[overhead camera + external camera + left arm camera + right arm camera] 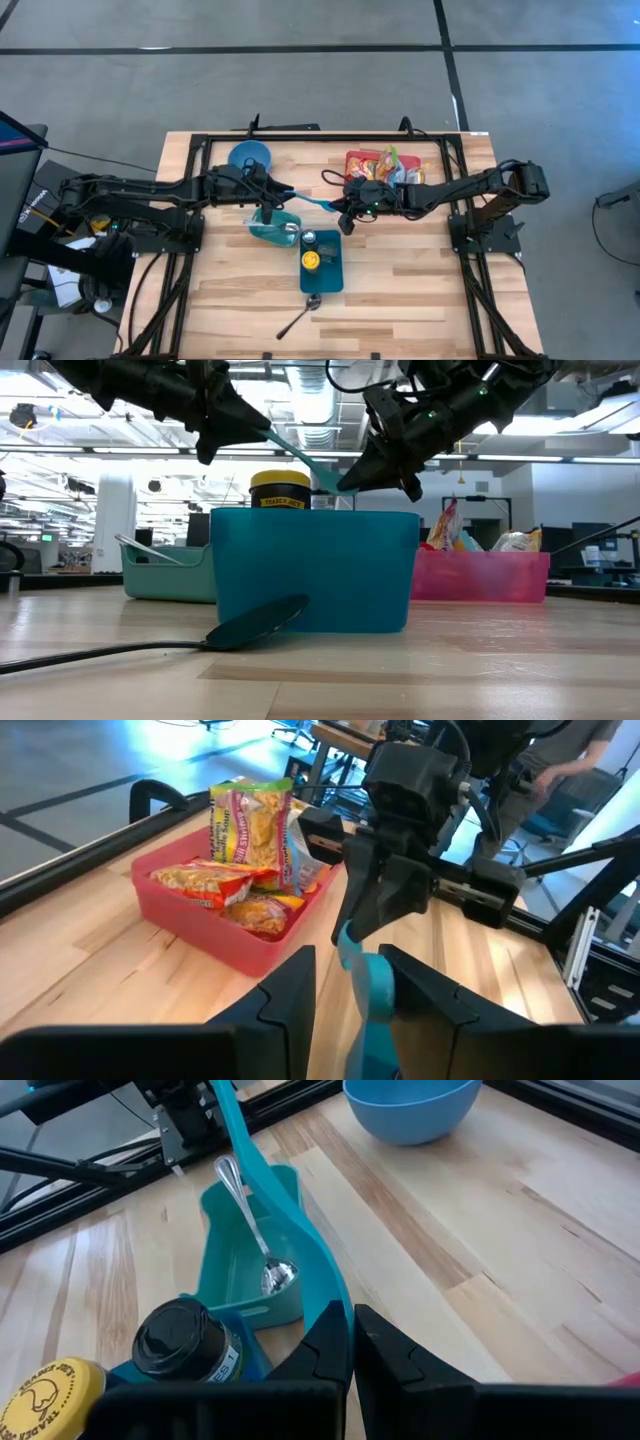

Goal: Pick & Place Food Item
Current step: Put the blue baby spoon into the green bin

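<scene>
One blue bowl (250, 155). Three bins: teal (273, 229), blue (322, 262), red (384, 166). Two jars (185, 1342) in blue bin. One metal spoon, one black spoon. One teal strip (312, 201). Several snack packets (248, 820).

You look straight down on the whole counter (400, 290) from overhead; your low camera sits level at its edge, close in front of the blue bin (315, 570) both share.

wood table (400, 290), bins (322, 262), bowl (249, 156), spoon (300, 314)
</scene>
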Robot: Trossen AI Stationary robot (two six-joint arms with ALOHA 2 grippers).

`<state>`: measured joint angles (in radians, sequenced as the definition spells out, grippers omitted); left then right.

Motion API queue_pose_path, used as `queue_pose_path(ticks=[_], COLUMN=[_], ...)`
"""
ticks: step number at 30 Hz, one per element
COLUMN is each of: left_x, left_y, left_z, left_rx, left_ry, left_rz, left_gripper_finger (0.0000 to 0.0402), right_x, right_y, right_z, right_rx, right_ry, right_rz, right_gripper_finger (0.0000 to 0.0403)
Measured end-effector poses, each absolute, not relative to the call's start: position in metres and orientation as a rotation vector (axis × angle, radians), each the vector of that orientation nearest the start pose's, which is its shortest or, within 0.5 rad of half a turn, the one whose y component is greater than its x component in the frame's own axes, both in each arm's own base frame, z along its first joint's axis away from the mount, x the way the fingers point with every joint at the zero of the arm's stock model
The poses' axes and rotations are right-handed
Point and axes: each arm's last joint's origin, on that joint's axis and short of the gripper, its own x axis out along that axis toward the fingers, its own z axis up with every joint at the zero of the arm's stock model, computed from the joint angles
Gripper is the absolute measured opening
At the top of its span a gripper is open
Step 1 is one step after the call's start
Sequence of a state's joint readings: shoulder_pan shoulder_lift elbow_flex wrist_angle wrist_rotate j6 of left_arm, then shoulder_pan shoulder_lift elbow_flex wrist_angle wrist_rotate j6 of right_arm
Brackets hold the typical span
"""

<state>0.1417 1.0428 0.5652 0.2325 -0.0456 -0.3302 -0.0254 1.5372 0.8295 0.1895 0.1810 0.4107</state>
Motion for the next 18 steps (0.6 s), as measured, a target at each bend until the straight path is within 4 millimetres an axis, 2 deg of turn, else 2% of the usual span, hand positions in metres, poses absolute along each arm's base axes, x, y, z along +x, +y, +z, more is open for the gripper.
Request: queue_pose_path(ticks=[5, 18], left_x=[0.2235, 0.2233], left_y=[0.0332, 0.0332], left_z=[0.2487, 0.248], left_rx=[-0.339, -0.339], left_ry=[0.213, 0.22], left_rz=[0.225, 0.228], left_gripper_finger=[0.0095, 0.0013], right_x=[0.3195, 0.3195], right_y=[-0.0133, -0.0134], right_z=[0.2058, 0.2058], right_rx=[0.359, 0.359], right_ry=[0.471, 0.47], right_rz=[-0.306, -0.308], right_gripper_finger=[0.0, 0.0])
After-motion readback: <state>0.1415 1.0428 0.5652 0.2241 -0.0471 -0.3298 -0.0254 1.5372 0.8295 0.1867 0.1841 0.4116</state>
